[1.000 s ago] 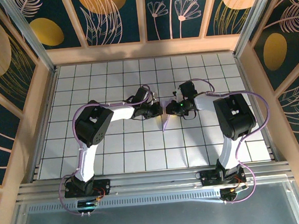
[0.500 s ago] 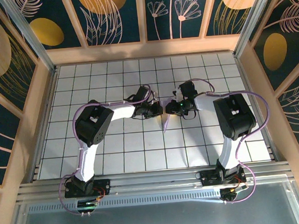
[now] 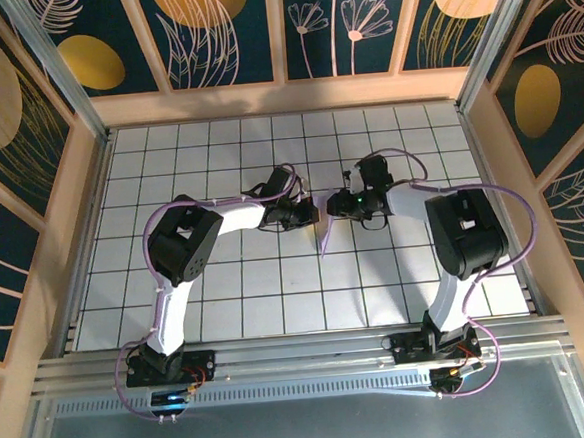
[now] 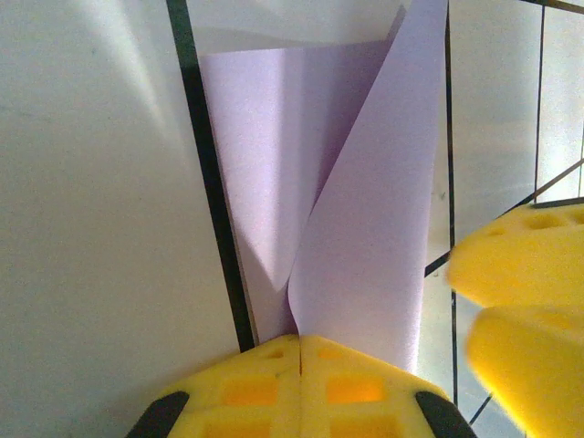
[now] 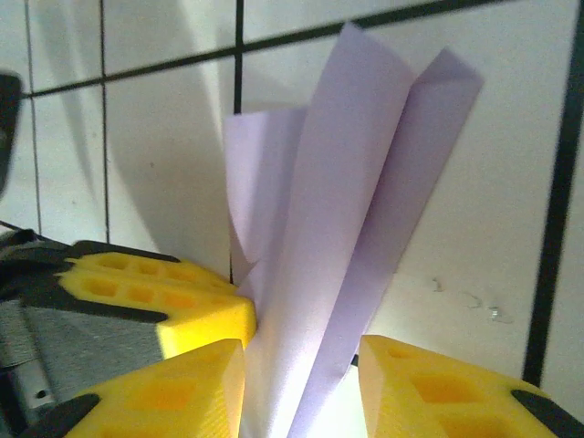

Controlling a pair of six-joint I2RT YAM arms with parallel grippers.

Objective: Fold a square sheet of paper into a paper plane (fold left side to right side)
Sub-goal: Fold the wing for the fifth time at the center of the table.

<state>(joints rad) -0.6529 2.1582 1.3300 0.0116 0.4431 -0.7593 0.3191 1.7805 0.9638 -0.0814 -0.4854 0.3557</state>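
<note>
Item under inspection: the paper plane (image 3: 323, 237), a narrow lavender dart at mid-table, its point toward the near edge and its far end between the two grippers. In the wrist views its layers (image 5: 338, 228) stand splayed and curled, not pressed flat; the creases look soft.

Left gripper (image 3: 309, 214): fingers pressed together, pinching the paper's edge at their seam (image 4: 299, 351).

Right gripper (image 3: 332, 208): fingers (image 5: 196, 360) spread either side of the paper. The sheet runs between them, and no firm clamp is evident.

Change noted: over the last second the right gripper has drawn slightly to the right and its fingers have widened, and the right arm's elbow has swung outward. Judgement: the right side is letting go, leaving the left pinch as the sole hold. With the layers this loose, they may spring open unless the fold is pressed again.

Surface: white tiled table (image 3: 226, 284) with dark grid lines, level and dry.

Surroundings: dark blue wall panels (image 3: 225, 43) with gold and pink plant motifs; a metal rail (image 3: 301, 351) carries the arm bases at the near edge.
</note>
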